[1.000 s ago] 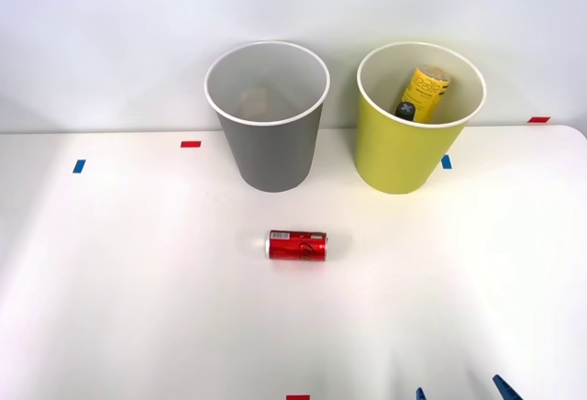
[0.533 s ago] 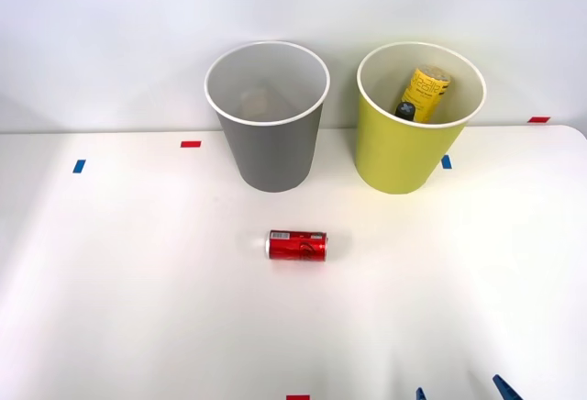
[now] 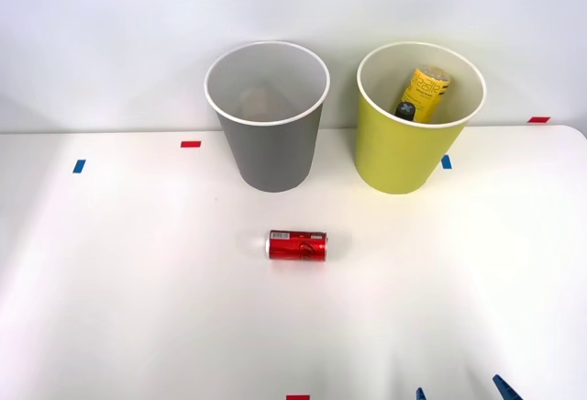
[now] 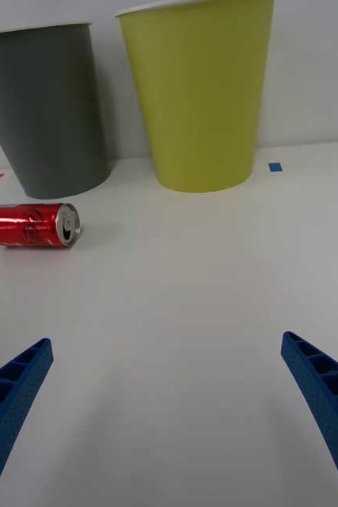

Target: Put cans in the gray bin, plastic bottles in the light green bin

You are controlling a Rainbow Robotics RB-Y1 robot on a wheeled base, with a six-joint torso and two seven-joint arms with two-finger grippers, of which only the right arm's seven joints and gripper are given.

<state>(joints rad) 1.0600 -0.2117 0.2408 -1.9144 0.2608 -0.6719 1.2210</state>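
1. Can (image 3: 296,245), front view: it lies on its side at the middle of the white surface (image 3: 119,308), at about 6 o'clock from the gray bin (image 3: 268,129). The bottle (image 3: 421,94) is already in the light green bin (image 3: 404,138). Being round, the can may roll if nudged.
2. Wrist view: the claw (image 4: 169,412) is spread wide, empty, well apart from the red can (image 4: 31,225), whose silver end faces the light green bin (image 4: 200,95); a skewed approach could push it away.

A red can (image 3: 296,245) lies on its side before the gray bin (image 3: 269,125). Beside that stands the light green bin (image 3: 404,143), holding a yellow-labelled bottle (image 3: 424,91), seemingly cap-down.
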